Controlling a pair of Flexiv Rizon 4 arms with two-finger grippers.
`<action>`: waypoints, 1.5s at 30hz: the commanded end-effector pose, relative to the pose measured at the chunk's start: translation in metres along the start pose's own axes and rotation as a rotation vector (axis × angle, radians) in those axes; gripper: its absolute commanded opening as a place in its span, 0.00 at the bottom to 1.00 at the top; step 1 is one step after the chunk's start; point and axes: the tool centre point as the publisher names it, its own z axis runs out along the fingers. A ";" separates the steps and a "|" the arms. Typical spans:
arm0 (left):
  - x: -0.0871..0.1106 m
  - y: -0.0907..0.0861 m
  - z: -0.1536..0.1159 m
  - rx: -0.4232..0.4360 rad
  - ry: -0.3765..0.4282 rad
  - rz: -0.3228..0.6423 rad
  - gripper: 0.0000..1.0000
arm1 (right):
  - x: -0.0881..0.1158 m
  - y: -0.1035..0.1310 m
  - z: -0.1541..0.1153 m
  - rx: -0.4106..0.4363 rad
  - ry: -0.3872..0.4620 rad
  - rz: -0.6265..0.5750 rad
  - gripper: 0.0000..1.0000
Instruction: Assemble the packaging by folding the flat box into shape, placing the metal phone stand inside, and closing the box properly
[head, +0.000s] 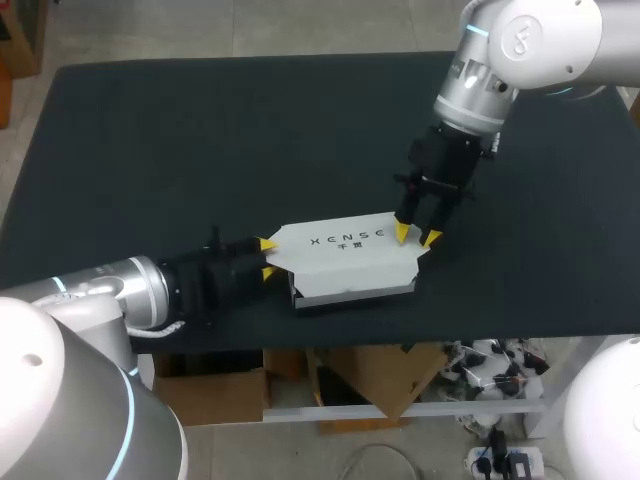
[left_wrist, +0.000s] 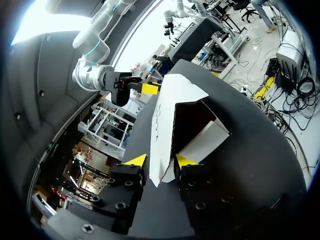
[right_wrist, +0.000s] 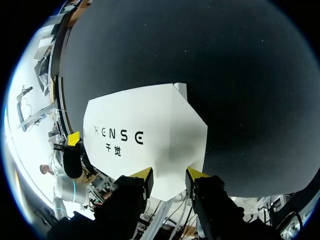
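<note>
Left gripper (head: 267, 257), fingers spread, straddles the tapered end flap of the half-formed white printed cardboard box (head: 345, 262). Folding cleanly likely means steadying this end while the other is creased square. The box lies on the black worktop (head: 200, 150), its far flap between the right gripper's (head: 417, 236) spread fingers.

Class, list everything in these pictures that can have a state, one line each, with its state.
box, folded into shape, lid lowered but not tucked, dark gap showing beneath it
left tool, at one end of the box; open or shut unclear
right tool, at the opposite end; open or shut unclear
</note>
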 end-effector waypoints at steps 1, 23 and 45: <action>0.001 -0.002 -0.012 -0.013 -0.014 0.001 0.35 | 0.001 0.000 0.001 -0.001 0.000 -0.002 0.44; -0.045 0.020 -0.049 -0.283 0.342 -0.259 1.00 | 0.001 0.002 0.004 -0.007 0.007 -0.010 0.44; -0.048 0.017 -0.057 -0.301 0.281 -0.167 1.00 | 0.000 0.002 0.003 -0.020 0.016 -0.010 0.45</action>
